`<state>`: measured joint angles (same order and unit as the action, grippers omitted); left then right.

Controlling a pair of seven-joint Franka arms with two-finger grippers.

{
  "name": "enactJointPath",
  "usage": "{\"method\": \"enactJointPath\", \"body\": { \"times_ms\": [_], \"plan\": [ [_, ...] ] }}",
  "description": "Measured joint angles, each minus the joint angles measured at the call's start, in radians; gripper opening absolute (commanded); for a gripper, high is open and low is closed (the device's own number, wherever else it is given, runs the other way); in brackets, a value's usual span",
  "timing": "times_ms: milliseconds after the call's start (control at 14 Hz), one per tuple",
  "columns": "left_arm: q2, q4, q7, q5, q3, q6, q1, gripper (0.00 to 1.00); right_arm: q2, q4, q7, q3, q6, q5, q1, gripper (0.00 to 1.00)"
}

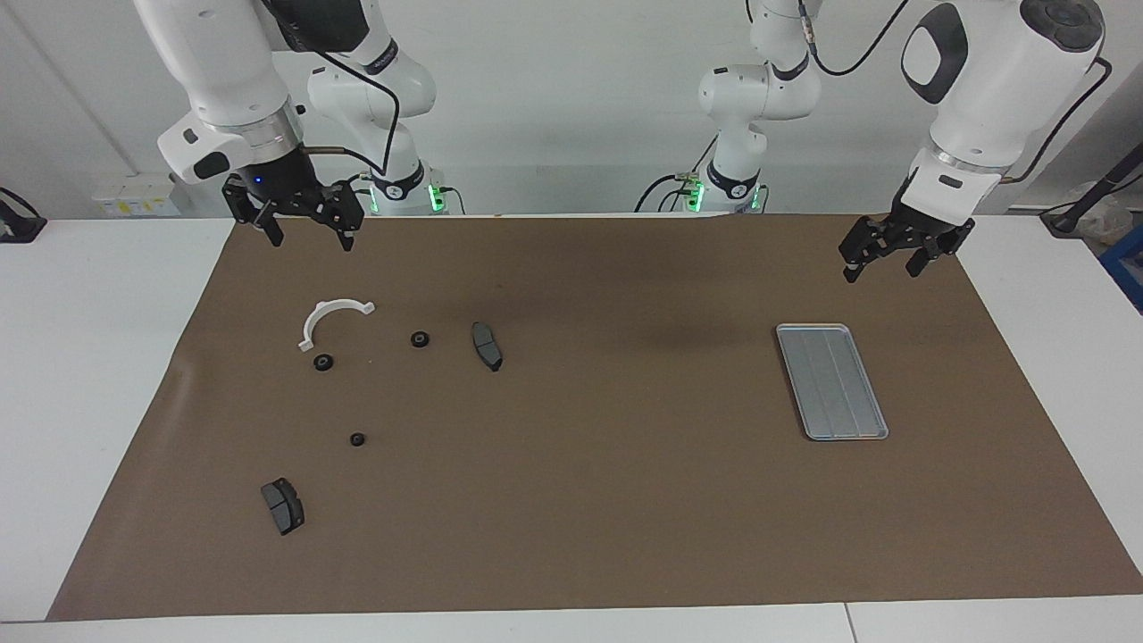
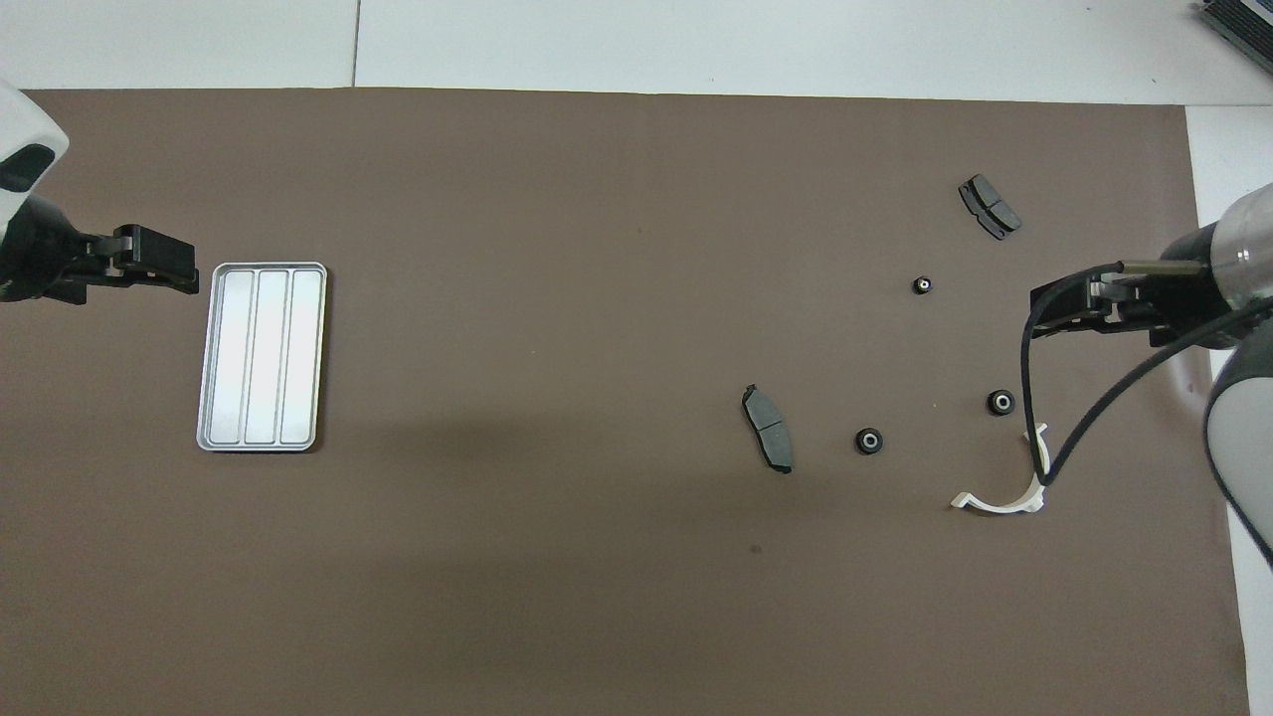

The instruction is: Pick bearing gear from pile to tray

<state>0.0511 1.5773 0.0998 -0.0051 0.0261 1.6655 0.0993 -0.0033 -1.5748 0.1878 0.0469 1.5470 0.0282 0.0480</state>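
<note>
The pile is a loose scatter at the right arm's end of the mat. It holds three small black rings, two dark grey curved pads and a white half-ring bracket. From overhead, the rings lie apart from one another. The grey tray lies at the left arm's end with nothing in it. My right gripper hangs open over the mat by the bracket. Over the mat by the tray, my left gripper is open and holds nothing.
A brown mat covers most of the white table. A wide bare stretch of mat lies between the pile and the tray. A black cable droops from the right arm over the bracket.
</note>
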Motion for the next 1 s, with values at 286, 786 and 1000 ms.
{"method": "enactJointPath", "body": {
  "times_ms": [286, 786, 1000],
  "plan": [
    [0.0, 0.0, 0.0, 0.0, 0.0, 0.0, 0.0, 1.0, -0.002, -0.005, 0.0, 0.001, 0.0, -0.001, 0.001, 1.0],
    [0.0, 0.0, 0.0, 0.0, 0.0, 0.0, 0.0, 1.0, -0.013, -0.053, -0.023, -0.005, 0.078, -0.001, -0.014, 1.0],
    [0.0, 0.0, 0.0, 0.0, 0.0, 0.0, 0.0, 1.0, -0.051, -0.205, -0.092, -0.009, 0.227, -0.001, -0.081, 1.0]
  ]
}}
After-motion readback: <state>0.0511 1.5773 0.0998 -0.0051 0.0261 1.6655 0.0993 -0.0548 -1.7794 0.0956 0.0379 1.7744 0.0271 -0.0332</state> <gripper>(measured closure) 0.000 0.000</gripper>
